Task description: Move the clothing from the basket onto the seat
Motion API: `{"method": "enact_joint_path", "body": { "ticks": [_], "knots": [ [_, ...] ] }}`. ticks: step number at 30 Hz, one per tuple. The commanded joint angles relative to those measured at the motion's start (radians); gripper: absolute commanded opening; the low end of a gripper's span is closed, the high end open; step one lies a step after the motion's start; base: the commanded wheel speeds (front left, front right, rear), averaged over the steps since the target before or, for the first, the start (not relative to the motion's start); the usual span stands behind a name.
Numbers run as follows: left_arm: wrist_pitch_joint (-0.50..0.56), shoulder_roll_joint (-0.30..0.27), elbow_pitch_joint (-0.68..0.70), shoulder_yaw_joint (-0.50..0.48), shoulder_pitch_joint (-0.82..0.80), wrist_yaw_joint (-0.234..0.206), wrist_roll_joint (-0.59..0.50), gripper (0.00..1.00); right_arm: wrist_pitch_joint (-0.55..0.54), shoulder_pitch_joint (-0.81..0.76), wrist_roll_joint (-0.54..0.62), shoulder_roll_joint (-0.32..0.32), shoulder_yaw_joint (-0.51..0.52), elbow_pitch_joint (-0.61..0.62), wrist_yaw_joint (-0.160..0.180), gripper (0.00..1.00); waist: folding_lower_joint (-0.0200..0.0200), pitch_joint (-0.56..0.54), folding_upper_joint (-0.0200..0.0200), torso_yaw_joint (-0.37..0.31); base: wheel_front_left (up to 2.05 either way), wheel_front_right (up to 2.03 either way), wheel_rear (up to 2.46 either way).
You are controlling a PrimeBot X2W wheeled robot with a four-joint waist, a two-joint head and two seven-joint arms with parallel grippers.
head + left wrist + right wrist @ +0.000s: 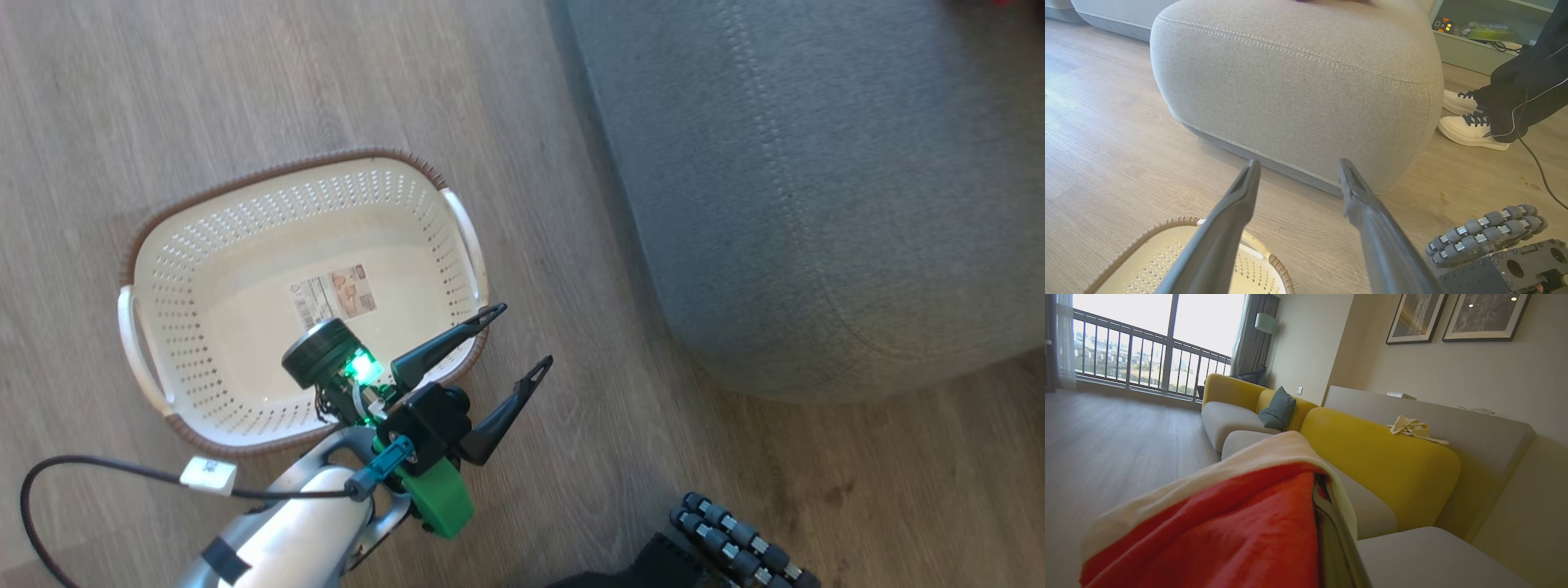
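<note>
The cream perforated basket (pixel 204 237) stands on the wood floor with only a label sticker inside; its brown rim also shows in the left wrist view (pixel 1167 253). My left gripper (pixel 522 335) hovers open over the basket's right rim, nothing between its fingers, pointing at the grey seat (pixel 1298 81). The seat (pixel 816 204) fills the head view's right side, with a sliver of red at its top corner. In the right wrist view, red clothing (pixel 1241 531) with pale trim drapes over my right gripper's shut fingers, above the seat cushion (pixel 1433 559).
A person's white sneakers (pixel 1470 130) and dark trousers stand beside the seat's far end. My base's roller wheels (pixel 735 539) sit on the floor near the seat. A black cable (pixel 82 474) loops by my left forearm. Yellow sofa backs (pixel 1380 457) run behind the seat.
</note>
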State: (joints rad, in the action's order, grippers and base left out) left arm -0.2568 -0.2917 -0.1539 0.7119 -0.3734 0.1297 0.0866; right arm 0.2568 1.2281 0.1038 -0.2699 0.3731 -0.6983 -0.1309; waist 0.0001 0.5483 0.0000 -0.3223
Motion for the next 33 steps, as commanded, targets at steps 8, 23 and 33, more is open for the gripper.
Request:
{"method": "enact_joint_path", "body": {
  "ticks": [8,23,33],
  "knots": [
    [-0.005,-0.026,0.033,-0.040,-0.033,0.001,-0.007,1.00,-0.006,0.101,0.218,-0.096,0.287,-0.121,0.000,0.00,-0.0001,0.048,0.0000,0.022,0.00,0.00,0.00],
    [-0.005,-0.038,0.025,-0.031,-0.044,0.001,-0.008,1.00,-0.122,0.097,0.546,-0.028,0.646,-0.213,0.000,0.00,-0.0001,0.109,0.0000,0.046,0.00,0.00,0.00],
    [-0.005,-0.028,0.035,-0.047,-0.053,0.001,-0.004,1.00,0.000,0.204,0.557,-0.015,0.672,-0.116,0.000,0.00,-0.0001,0.139,0.0000,0.081,0.00,0.00,0.00]
  ]
}}
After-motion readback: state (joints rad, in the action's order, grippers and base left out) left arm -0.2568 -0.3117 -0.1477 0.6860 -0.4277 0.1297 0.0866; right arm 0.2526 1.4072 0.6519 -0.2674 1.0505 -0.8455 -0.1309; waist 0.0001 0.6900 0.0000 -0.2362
